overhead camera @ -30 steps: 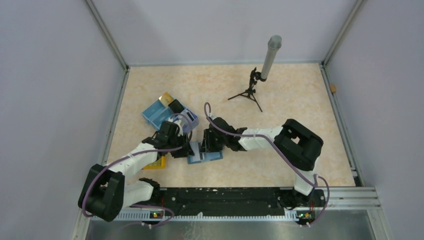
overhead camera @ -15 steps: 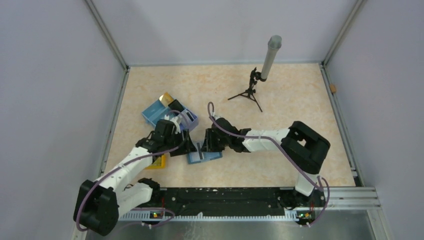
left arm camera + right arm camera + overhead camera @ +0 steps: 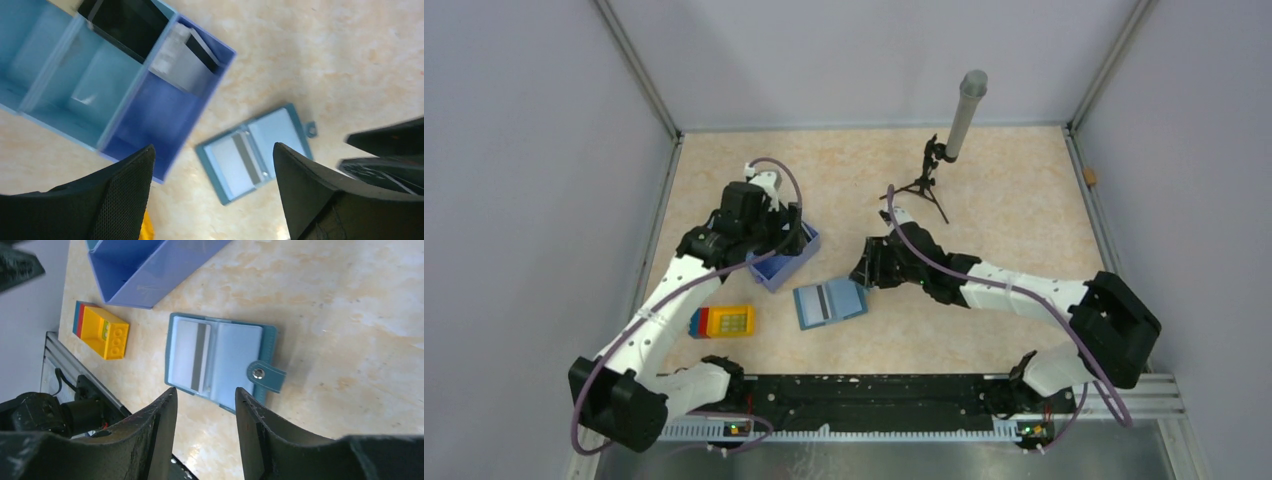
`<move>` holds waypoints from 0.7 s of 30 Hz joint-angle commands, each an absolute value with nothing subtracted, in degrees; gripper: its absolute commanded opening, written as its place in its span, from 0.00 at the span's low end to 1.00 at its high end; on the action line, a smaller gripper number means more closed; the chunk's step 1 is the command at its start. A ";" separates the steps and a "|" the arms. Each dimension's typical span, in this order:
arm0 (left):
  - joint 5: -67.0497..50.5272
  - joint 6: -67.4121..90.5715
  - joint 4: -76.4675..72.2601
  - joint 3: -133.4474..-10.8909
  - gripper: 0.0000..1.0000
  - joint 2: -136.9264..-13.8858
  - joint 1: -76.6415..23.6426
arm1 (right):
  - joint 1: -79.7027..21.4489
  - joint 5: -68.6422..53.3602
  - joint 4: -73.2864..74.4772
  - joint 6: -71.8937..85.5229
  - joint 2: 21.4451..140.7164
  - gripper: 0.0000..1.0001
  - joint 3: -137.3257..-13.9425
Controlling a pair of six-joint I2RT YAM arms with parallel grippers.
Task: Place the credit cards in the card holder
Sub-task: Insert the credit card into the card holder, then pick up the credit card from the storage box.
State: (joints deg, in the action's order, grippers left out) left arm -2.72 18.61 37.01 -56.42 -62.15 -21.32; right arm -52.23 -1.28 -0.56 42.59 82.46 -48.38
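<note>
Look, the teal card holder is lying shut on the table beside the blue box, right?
No, the card holder lies open, not shut, on the table beside the blue box. The right wrist view shows its pale inside facing up.

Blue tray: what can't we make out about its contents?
- Top external: the left arm covers most of the blue partitioned plastic tray; no cards visible.
- Left wrist: top edge crops the black flat card; blur smears the silvery card.
- Right wrist: only the tray's corner shows; compartments cut off.
</note>
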 commanded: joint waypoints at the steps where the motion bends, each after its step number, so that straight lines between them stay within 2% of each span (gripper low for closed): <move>1: 4.55 3.13 37.83 -61.38 0.86 -69.12 -20.78 | -50.05 -1.02 -1.49 40.21 77.02 0.46 -45.19; 6: 3.72 -2.16 34.08 -65.09 0.81 -76.60 -19.63 | -48.78 -1.93 -2.79 39.82 72.92 0.46 -41.91; 11: 0.34 -5.27 33.36 -69.81 0.70 -84.33 -17.25 | -47.36 -3.84 -4.57 40.07 70.10 0.46 -38.68; 21: -6.58 -6.46 36.89 -76.83 0.68 -94.93 -15.82 | -44.46 -6.39 -5.98 40.46 67.68 0.46 -34.93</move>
State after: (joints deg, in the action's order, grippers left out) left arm -2.26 -4.91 36.16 -73.80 -93.67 -16.10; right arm -45.67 -4.91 -3.38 40.95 69.73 -35.55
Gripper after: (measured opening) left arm 0.685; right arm 0.460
